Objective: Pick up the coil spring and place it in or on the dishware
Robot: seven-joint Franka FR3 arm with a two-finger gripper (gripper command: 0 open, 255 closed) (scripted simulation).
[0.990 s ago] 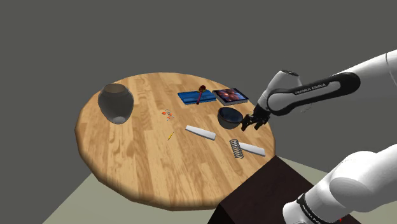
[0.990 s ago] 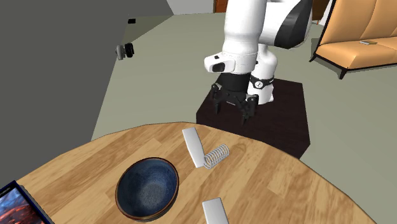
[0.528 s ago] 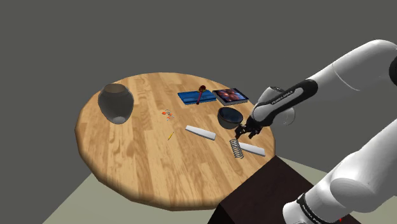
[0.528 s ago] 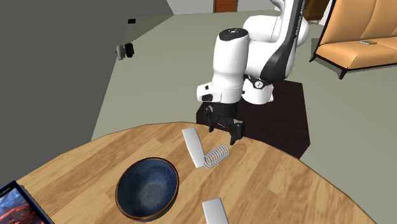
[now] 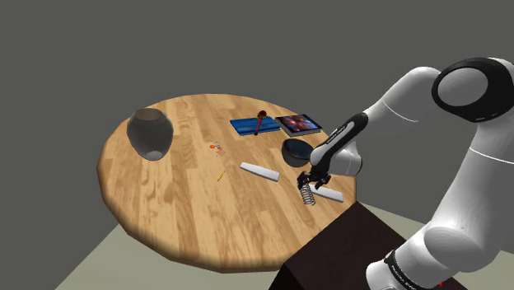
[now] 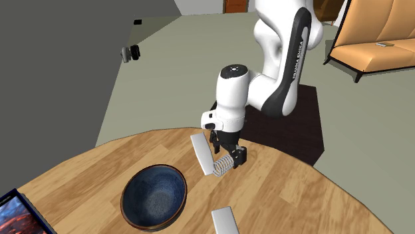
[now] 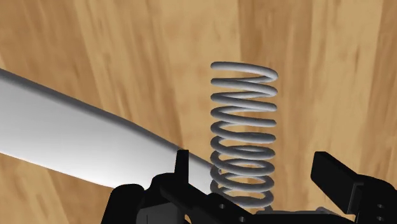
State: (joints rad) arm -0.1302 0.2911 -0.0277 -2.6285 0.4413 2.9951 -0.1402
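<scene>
A grey coil spring (image 5: 307, 194) (image 6: 226, 163) (image 7: 245, 137) lies on the round wooden table (image 5: 189, 206), near the edge closest to the stand. One end touches a flat white strip (image 5: 329, 193) (image 6: 201, 154) (image 7: 83, 143). My black gripper (image 5: 309, 183) (image 6: 228, 154) (image 7: 252, 168) is open and low over the spring. Its fingers straddle the near end of the coil without clasping it. The dishware is a dark blue bowl (image 5: 296, 150) (image 6: 154, 196), upright and empty, a short way from the spring.
A second white strip (image 5: 259, 170) (image 6: 225, 219) lies near the bowl. Farther off are a grey vase (image 5: 149, 133), a blue book with a red spoon (image 5: 255, 125), a picture book (image 5: 298, 123) and small orange bits (image 5: 217, 149). The dark stand (image 5: 346, 247) abuts the table.
The arm has swung in from beyond the table edge and dropped. The gripper went from hanging above the stand side to sitting low around the spring's end. The spring has not moved.
</scene>
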